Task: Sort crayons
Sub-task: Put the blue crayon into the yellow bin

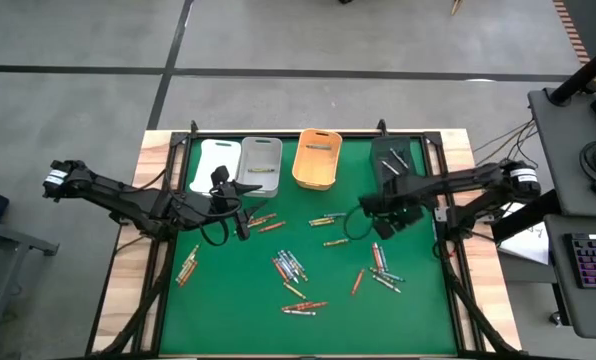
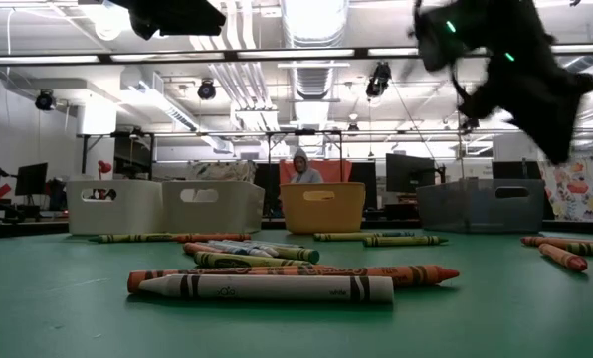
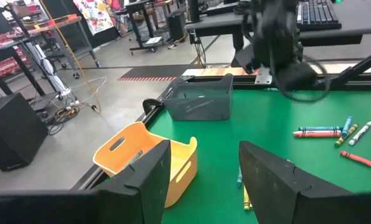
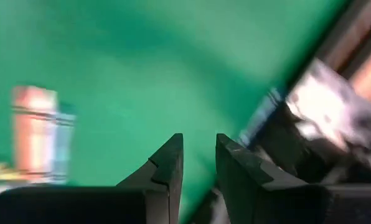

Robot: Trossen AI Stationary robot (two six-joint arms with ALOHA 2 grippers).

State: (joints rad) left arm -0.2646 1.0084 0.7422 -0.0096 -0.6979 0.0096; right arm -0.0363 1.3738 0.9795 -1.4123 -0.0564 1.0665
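Many crayons [image 1: 290,267] lie loose on the green mat [image 1: 228,300], in small clusters across its middle and near side; a white one [image 2: 267,288] and an orange one [image 2: 296,273] lie closest in the low view. My left gripper [image 1: 233,192] hangs open above the mat in front of the grey bin [image 1: 260,165], nothing between its fingers [image 3: 204,155]. My right gripper [image 1: 376,208] points down above the mat, just in front of the black bin [image 1: 393,160]. Its fingers [image 4: 199,149] stand a narrow gap apart with only mat showing between them.
Four bins stand along the mat's far edge: white [image 1: 215,163], grey, orange [image 1: 316,158] and black. A raised frame borders the mat [image 1: 448,250]. A desk with a keyboard [image 1: 588,270] stands to the right. A person [image 2: 299,167] sits far behind the table.
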